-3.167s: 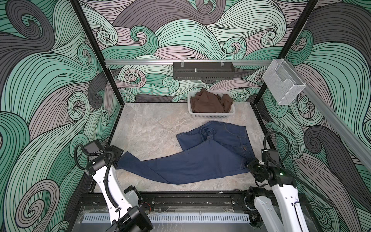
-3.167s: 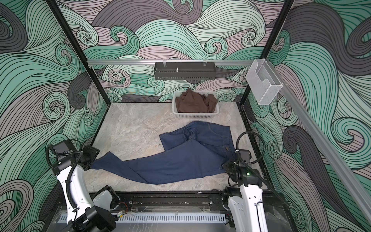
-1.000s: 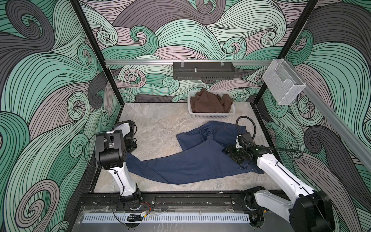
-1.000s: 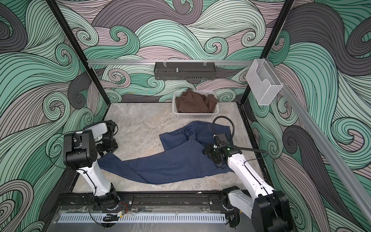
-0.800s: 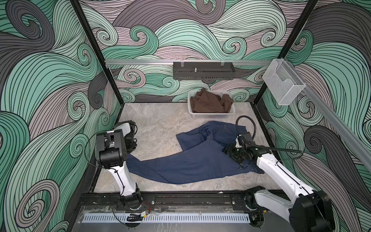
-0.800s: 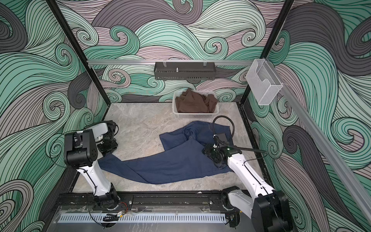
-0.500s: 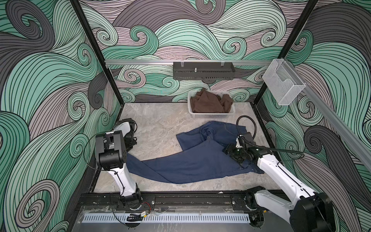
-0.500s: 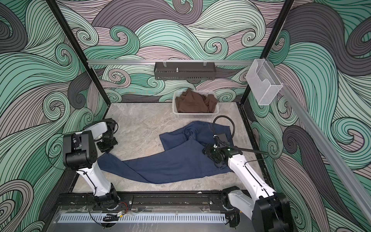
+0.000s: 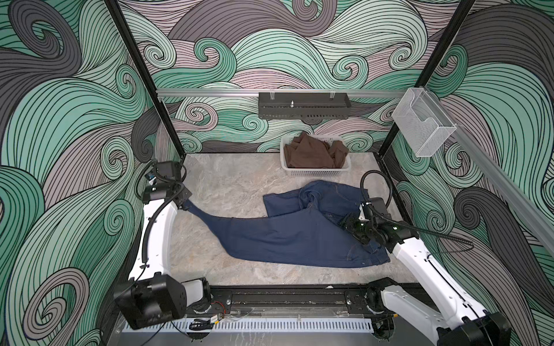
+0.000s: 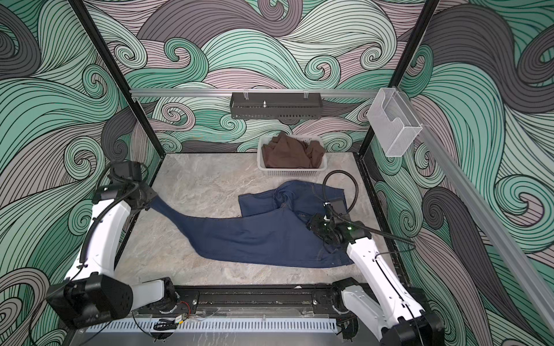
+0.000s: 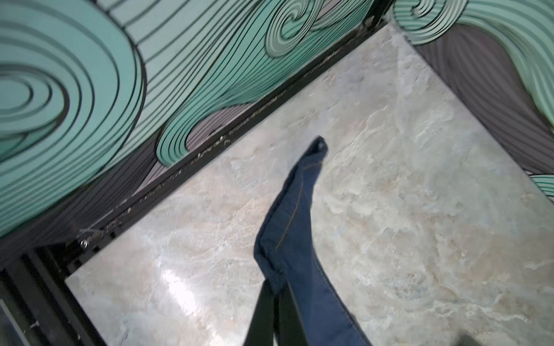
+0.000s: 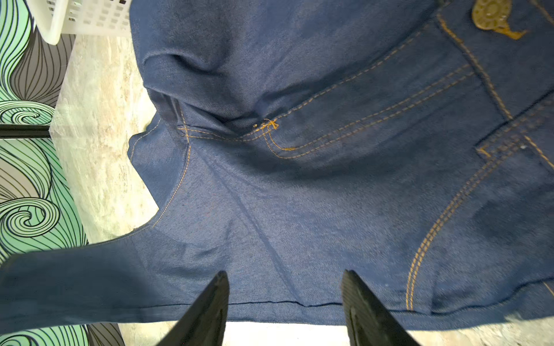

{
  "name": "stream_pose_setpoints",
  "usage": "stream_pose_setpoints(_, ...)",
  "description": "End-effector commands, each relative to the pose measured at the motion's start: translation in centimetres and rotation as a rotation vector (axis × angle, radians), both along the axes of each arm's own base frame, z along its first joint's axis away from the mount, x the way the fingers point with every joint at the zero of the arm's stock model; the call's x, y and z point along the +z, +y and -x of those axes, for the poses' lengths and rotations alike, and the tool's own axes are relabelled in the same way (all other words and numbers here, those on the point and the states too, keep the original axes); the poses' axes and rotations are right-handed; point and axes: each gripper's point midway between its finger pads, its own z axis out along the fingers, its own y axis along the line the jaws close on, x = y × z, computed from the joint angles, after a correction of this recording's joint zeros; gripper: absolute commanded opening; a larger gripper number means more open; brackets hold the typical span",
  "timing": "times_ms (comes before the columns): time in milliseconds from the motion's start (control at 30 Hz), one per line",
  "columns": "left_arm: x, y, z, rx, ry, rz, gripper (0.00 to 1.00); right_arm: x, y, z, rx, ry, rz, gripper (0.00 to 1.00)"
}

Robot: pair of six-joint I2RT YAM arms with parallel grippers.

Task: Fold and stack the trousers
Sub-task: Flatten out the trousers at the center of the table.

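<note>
We see the left gripper (image 11: 274,289) clamped tight on the end of one leg of the trousers (image 9: 299,236), raising it off the table (image 9: 233,185). The right gripper (image 12: 284,287) has its jaws moderately apart over the seat, and we cannot tell whether it touches. The trousers lie just in front of the basket (image 9: 314,173), with the held leg stretching away from it toward the left arm. A second ago the left jaws were apart and that leg end lay flat.
</note>
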Motion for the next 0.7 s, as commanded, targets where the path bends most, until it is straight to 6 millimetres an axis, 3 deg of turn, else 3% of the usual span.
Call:
stream_pose_setpoints(0,-2.4,0.5,3.5,0.101,0.021,0.052,0.0,-0.6,-1.3,1.4,-0.042,0.047,0.047,0.61)
stream_pose_setpoints(133,-4.5,1.5,6.2,0.177,0.03,0.057,0.0,-1.6,-2.3,2.6,-0.069,0.063,0.083,0.61)
stream_pose_setpoints(267,-4.7,2.6,7.6,0.22,0.038,0.043,0.0,-2.6,-3.3,3.4,-0.088,0.084,0.129,0.61)
stream_pose_setpoints(300,-4.6,2.8,7.7,0.226,0.04,0.038,0.06,-2.7,-3.5,3.5,-0.092,0.089,0.136,0.61)
stream_pose_setpoints(367,-4.2,3.1,7.8,0.229,0.045,0.027,0.39,-3.0,-3.7,3.6,-0.101,0.1,0.138,0.62)
stream_pose_setpoints(433,-3.8,3.3,7.8,0.231,0.059,0.027,0.55,-3.3,-3.9,3.6,-0.112,0.115,0.147,0.64)
stream_pose_setpoints(567,-2.2,3.6,7.2,0.222,0.036,0.014,0.66,-3.7,-4.3,3.0,-0.131,0.142,0.154,0.66)
stream_pose_setpoints(667,-1.2,1.9,4.1,0.113,-0.095,0.102,0.66,-4.1,-4.5,2.3,-0.152,0.156,0.141,0.67)
